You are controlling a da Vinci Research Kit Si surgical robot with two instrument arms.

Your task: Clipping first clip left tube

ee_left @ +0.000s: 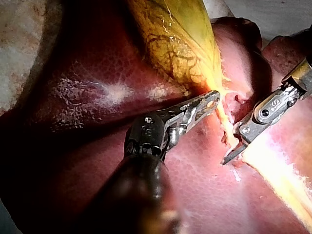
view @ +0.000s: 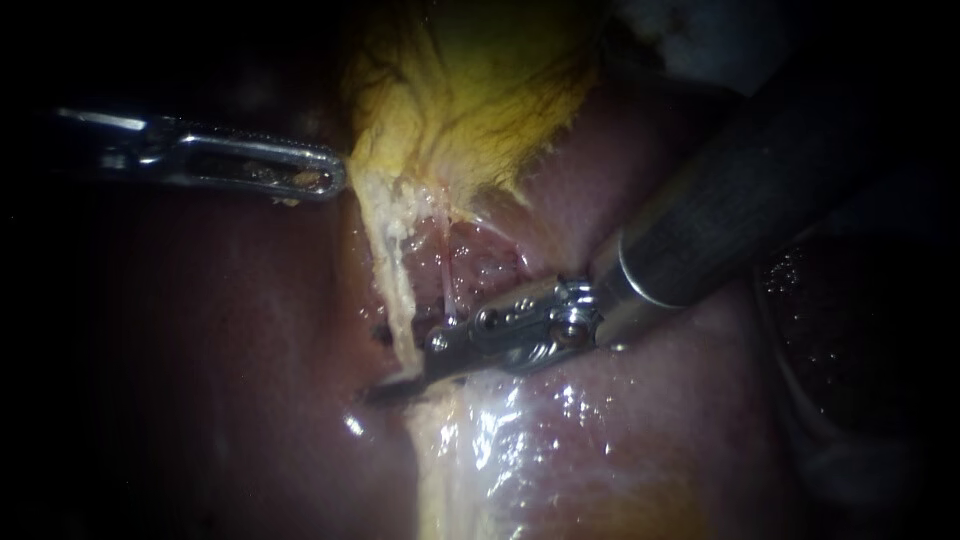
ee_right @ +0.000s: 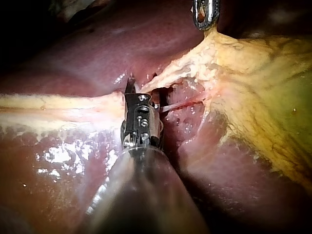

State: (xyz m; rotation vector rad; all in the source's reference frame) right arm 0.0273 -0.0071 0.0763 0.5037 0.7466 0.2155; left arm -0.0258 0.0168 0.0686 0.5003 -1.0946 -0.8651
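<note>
Left instrument (view: 335,180) jaws closed on gallbladder (view: 470,90) edge, as far as I can see; right instrument (view: 405,368) jaws narrowly apart, straddling thin tube (view: 447,275) over the liver (view: 640,430).

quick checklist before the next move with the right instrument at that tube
1. Left instrument end effector shut on gallbladder edge, tissue tented: ok.
2. Tube exposed and in view: ok.
3. Right instrument reaches the tube: ok, they meet at the tube's lower end.
4. Tube fully seated in right instrument: cannot tell, the tip hides the crossing.
5. Right instrument's tip clear of liver: cannot tell, it lies close against the tissue.
</note>
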